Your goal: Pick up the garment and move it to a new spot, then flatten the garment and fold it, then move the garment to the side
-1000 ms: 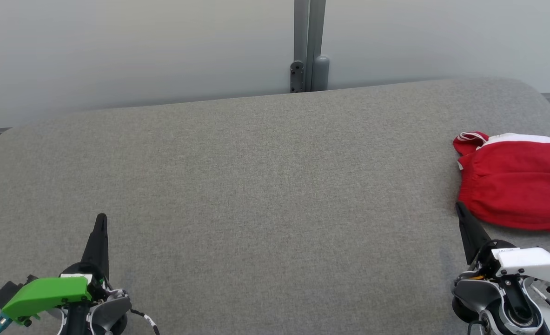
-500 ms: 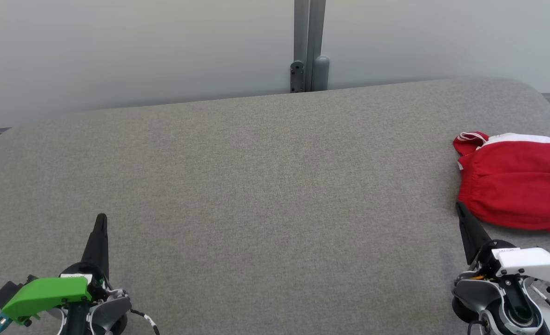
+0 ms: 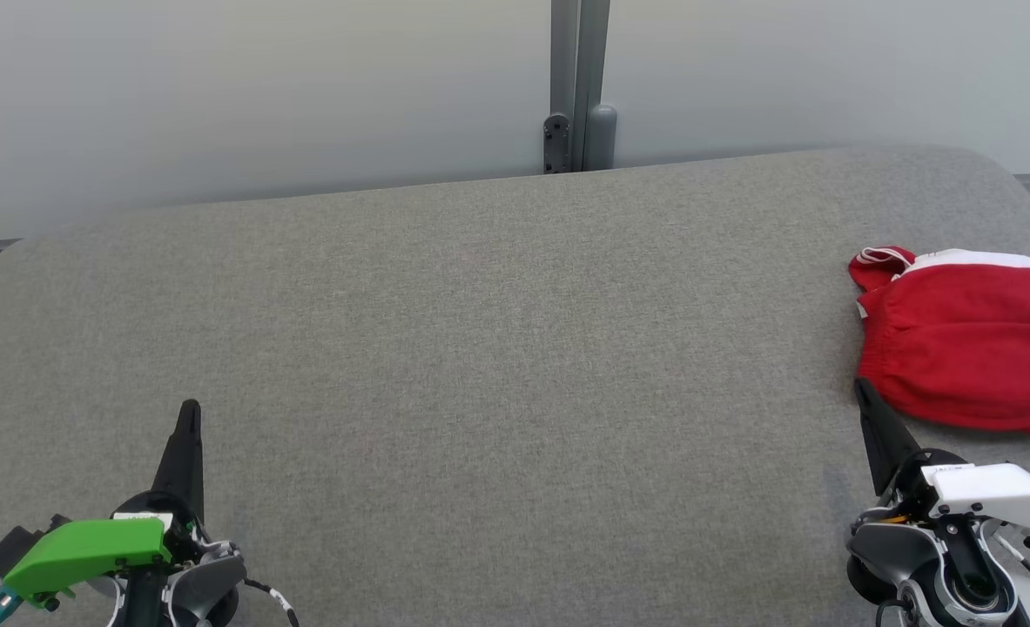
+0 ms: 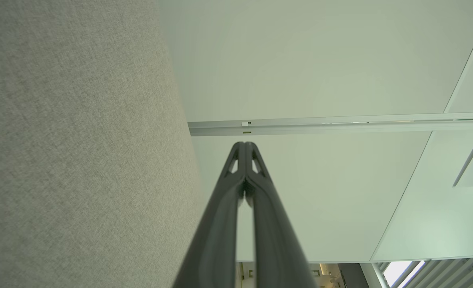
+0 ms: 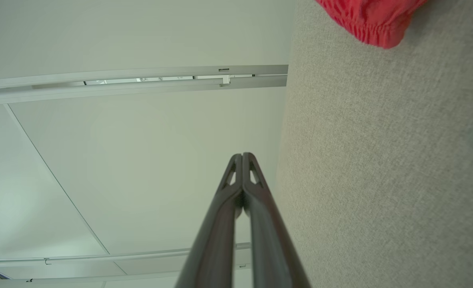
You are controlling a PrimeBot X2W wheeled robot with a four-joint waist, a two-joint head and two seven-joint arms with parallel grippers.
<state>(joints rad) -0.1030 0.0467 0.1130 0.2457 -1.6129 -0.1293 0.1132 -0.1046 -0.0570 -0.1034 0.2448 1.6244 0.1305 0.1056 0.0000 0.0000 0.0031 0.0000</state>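
Note:
A red garment (image 3: 967, 348) with white trim lies folded at the right edge of the grey padded surface (image 3: 497, 348), partly cut off by the head view's border. Its gathered red hem (image 5: 374, 24) shows at the top of the right wrist view. My right gripper (image 3: 859, 385) is shut, its tip just below and left of the garment's near corner, holding nothing; the closed tips (image 5: 242, 156) point past the surface's edge. My left gripper (image 3: 189, 407) is shut and empty at the lower left, far from the garment, its closed tips (image 4: 244, 145) aimed at the wall.
A pale wall with a vertical grey post (image 3: 577, 83) stands behind the surface's far edge. The wide grey cloth between the two grippers is bare. The surface's rounded corners fall away at the far left and far right.

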